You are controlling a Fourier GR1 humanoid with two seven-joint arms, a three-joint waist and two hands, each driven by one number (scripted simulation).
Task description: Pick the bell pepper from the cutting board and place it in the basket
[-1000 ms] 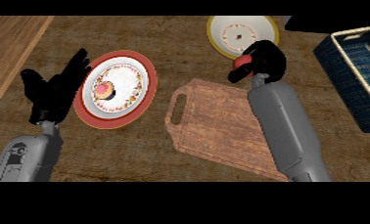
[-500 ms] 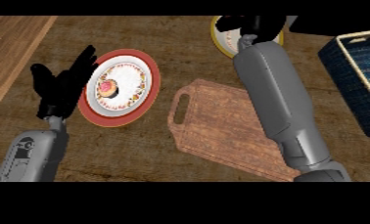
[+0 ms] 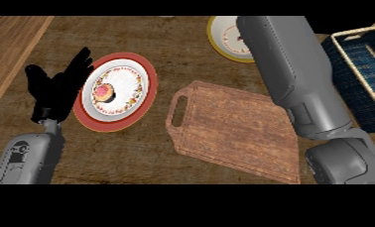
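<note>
While the left hand [image 3: 57,89] rests open, the cutting board [image 3: 238,132] lies bare.

I've got one head view only, looking steeply down at the desk [image 3: 147,32] from close above; cutting board [image 3: 234,127] near centre, basket [image 3: 355,57] cut off at right, forearms entering from the near edge.

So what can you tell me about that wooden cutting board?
The cutting board is brown wood with visible grain, roughly rectangular with rounded corners. A slot handle is cut through its left end. It lies flat on the counter, turned at a slant, to the right of the red-rimmed plate. Nothing can be seen on top of it. The right forearm reaches across above its right edge and hides part of it.
</note>
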